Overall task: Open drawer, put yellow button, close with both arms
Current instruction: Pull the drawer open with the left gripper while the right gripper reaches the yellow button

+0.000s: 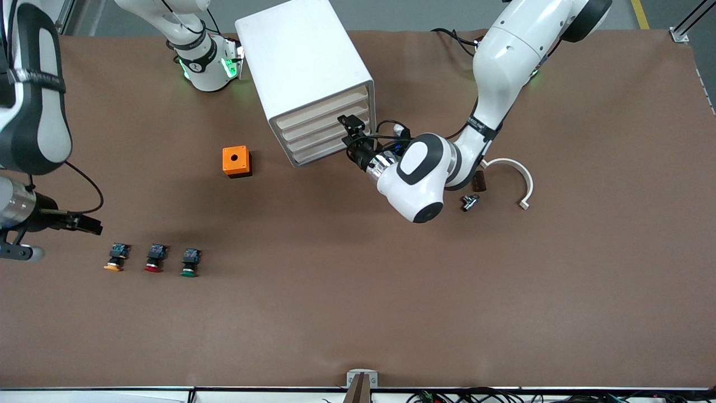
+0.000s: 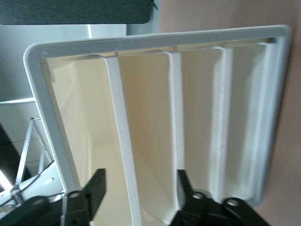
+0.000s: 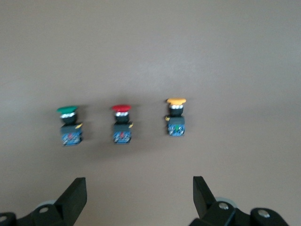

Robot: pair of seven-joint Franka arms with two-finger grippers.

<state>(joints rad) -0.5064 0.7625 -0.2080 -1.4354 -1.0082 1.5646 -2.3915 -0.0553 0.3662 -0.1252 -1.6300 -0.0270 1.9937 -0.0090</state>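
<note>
The white cabinet (image 1: pixel 305 67) stands near the arms' bases with four cream drawer fronts, all pushed in. The drawer (image 1: pixel 321 112) is the uppermost one. My left gripper (image 1: pixel 347 127) is at the drawer fronts, at their end toward the left arm. In the left wrist view the left gripper (image 2: pixel 141 188) is open, with one cream lip (image 2: pixel 123 155) beside the drawer (image 2: pixel 80 122) between its fingers, untouched. The yellow button (image 1: pixel 114 262) lies on the table toward the right arm's end. My right gripper (image 1: pixel 92 225) hovers open by it. The right gripper (image 3: pixel 139 197) holds nothing; the yellow button (image 3: pixel 176 117) lies ahead.
A red-capped button (image 1: pixel 155 259) and a green-capped one (image 1: pixel 190 263) lie in a row beside the yellow one. An orange box with a hole (image 1: pixel 236 161) sits near the cabinet. A white curved piece (image 1: pixel 526 174) and small dark parts (image 1: pixel 470 201) lie by the left arm.
</note>
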